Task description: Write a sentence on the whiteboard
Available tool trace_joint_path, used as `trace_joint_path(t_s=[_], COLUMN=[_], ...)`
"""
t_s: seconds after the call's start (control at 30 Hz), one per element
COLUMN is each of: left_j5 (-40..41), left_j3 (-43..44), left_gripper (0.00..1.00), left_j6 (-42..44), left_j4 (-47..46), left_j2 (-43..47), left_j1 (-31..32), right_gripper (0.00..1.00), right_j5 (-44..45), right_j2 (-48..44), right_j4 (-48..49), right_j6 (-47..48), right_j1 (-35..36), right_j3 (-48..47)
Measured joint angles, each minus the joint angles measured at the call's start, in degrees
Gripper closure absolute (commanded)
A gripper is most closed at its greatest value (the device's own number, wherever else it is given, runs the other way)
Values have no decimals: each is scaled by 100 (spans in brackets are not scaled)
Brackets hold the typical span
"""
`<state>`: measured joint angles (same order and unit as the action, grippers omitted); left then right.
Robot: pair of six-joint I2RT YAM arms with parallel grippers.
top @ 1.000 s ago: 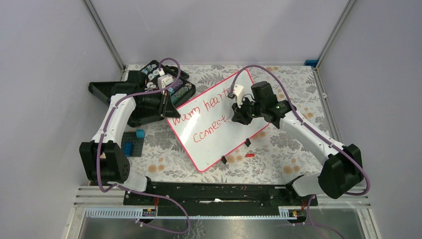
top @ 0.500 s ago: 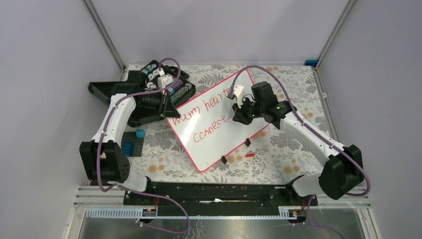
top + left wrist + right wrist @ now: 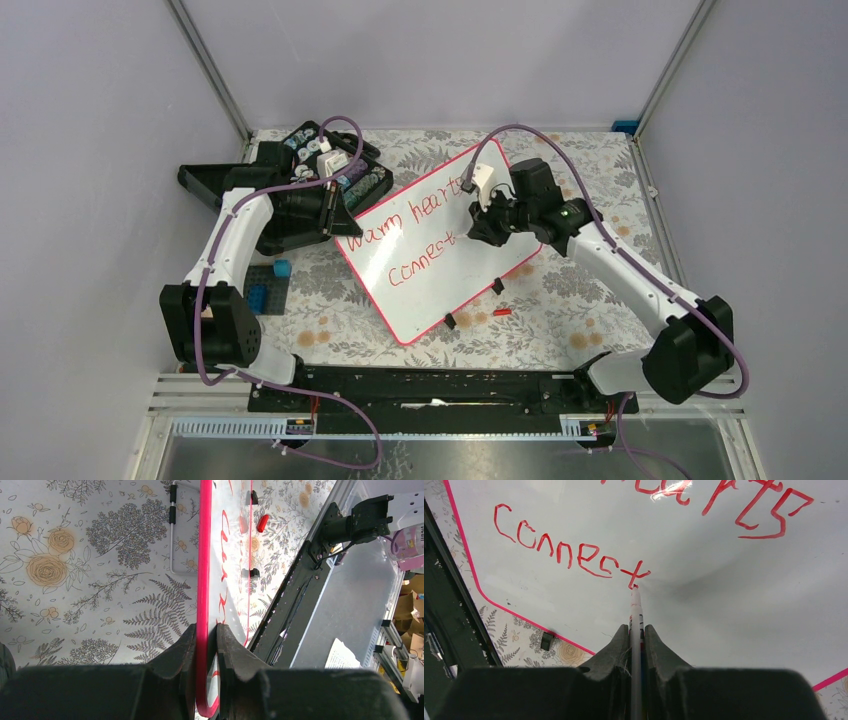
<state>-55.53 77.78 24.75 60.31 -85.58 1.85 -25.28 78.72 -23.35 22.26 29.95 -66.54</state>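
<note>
Two lines of red writing, the sentence, are seen on the whiteboard, which lies skewed on the floral table between the two arms. "Warm hearts" is read on the upper line and "connect" below it. The whiteboard's left rim is clamped by the left gripper, whose fingers are closed on the pink edge near a rounded corner. A marker is grasped by the right gripper, with the fingers clenched tight around the barrel. The marker's red tip is set at the foot of the final "t" of "connect", lifted just off the white surface. A faint shadow is cast on the whiteboard to the right of the tip. Two black clips are seen at the near rim, and a small red cap lies on the table just beside them, apart from the whiteboard. An open black case filled with small items is placed at the far left of the table, beside the left gripper. Blue blocks are seen on the table near the left arm.
</note>
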Motion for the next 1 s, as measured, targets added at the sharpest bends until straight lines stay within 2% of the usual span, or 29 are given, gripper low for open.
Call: trace_joint_path(t_s=[0.43,1.0], left_j5=[0,7], left_j3=[2,9], left_gripper=[100,100], left_j6=[-20,-22], left_j4=[0,-2], left_j2=[0,-4], left_j1=[4,9], right_gripper=[100,100], right_j5=[-26,31], right_j2=[-129,186], right_j4=[-144,13], right_j6=[-2,-2], right_j1=[-164,-164], right_j3=[-2,-2])
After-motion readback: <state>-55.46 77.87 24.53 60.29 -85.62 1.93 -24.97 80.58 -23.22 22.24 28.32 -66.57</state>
